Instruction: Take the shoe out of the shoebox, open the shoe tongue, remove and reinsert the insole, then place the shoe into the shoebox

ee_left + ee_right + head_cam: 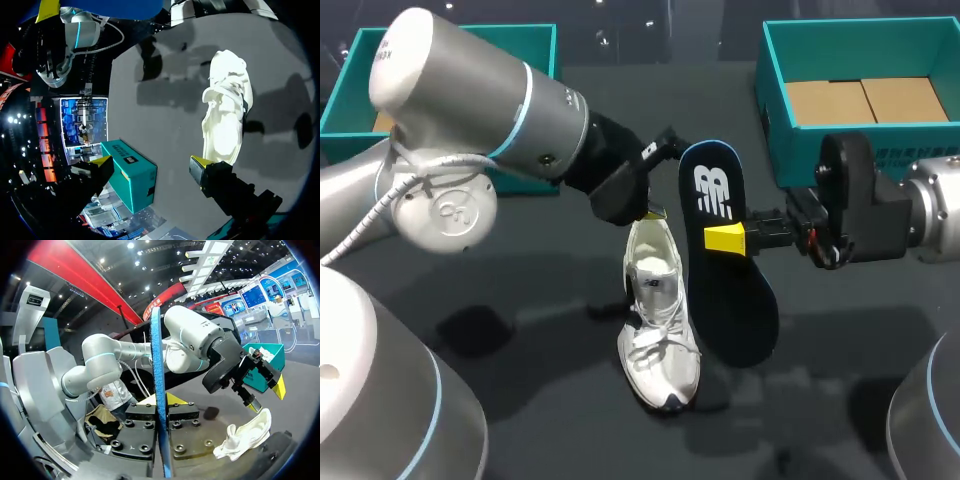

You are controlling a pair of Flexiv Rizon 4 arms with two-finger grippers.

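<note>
on the dark counter (520,300): left shoebox (535,45) and right shoebox (775,100), both teal, at the far corners. the right one is open, with a bare cardboard floor.

white shoe (660,320) lies mid-counter, out of the box, toe toward the near edge. judged light, with a soft upper that would slump. heel collar looks the firmer hold.

insole (745,310) is in the air just beside the shoe, clamped across its middle in the right pincer (728,238). thin, bendy foam, likely to flop and buckle when fed in.

left pincer (150,162) is spread wide and empty, above the shoe's heel end.
</note>
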